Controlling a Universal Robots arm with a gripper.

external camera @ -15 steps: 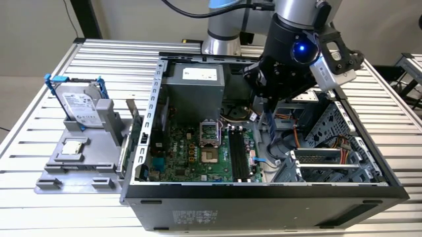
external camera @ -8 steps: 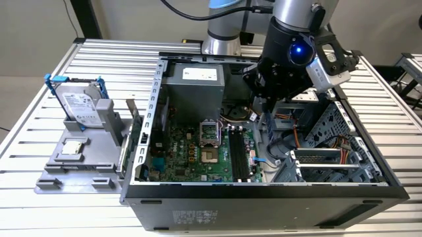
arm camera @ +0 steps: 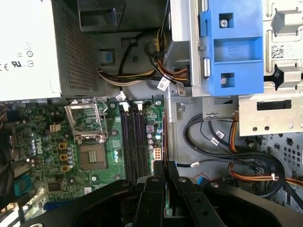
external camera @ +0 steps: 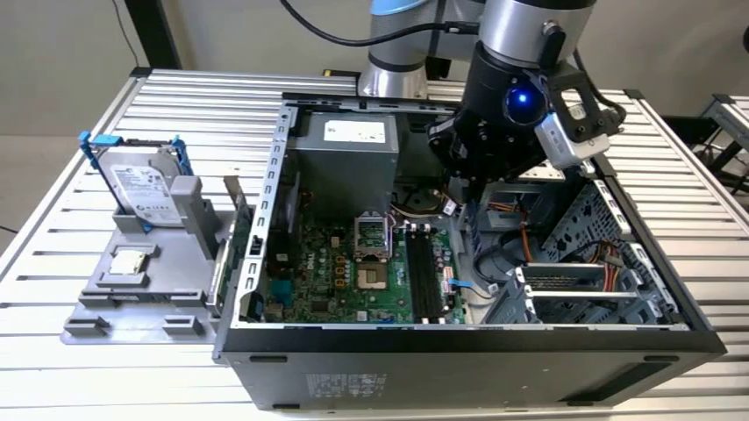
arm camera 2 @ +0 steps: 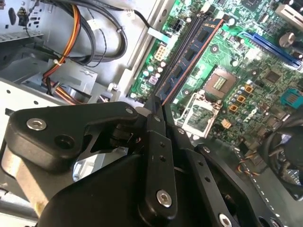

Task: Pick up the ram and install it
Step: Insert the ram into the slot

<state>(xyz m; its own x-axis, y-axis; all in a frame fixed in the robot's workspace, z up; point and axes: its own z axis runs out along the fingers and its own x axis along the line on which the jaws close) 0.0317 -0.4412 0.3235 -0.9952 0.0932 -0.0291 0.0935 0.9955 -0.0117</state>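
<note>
Edge-on, the ram (arm camera 2: 189, 59) stands clamped between the closed fingers of the gripper (arm camera 2: 158, 109), held over the motherboard (arm camera 2: 246, 75) beside its black slots (arm camera: 132, 142), inside the open computer case (external camera: 468, 346).

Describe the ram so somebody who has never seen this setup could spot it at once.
Inside the open computer case, find the green motherboard. The ram is the thin dark board sticking out from the tool. Unlike the black slots beside it, it carries chips and a coppery edge.
</note>
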